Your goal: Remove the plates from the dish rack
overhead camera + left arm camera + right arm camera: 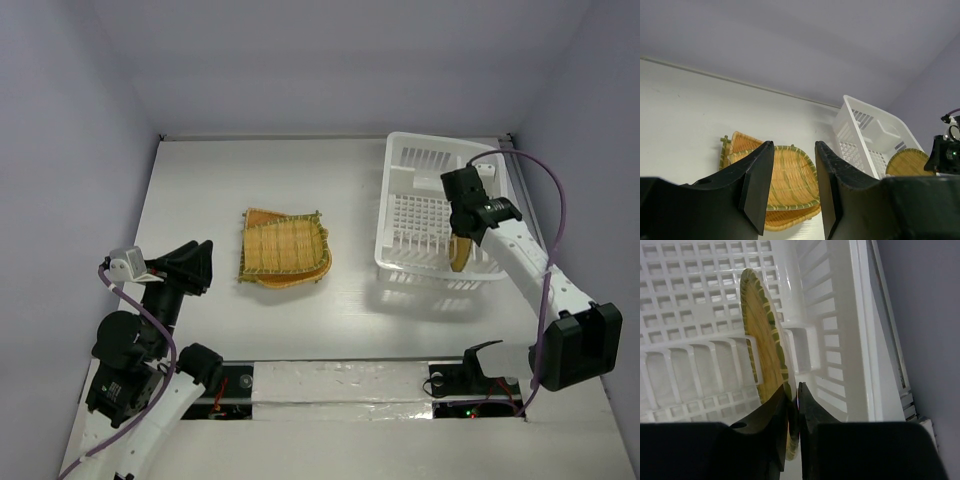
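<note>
The white dish rack (432, 215) stands at the back right of the table. My right gripper (793, 401) is shut on the rim of a round woven plate (764, 342), which stands on edge in the rack's near right part (459, 254). Two tan plates (283, 248) lie stacked flat on the table's middle; they also show in the left wrist view (790, 185). My left gripper (792, 187) is open and empty, held above the table's near left and pointed toward the stack. The rack also shows in the left wrist view (865, 135).
Grey walls close in the table on the left, back and right. The rack's slotted side wall (840, 335) is close beside my right fingers. A purple cable (555, 200) loops above the right arm.
</note>
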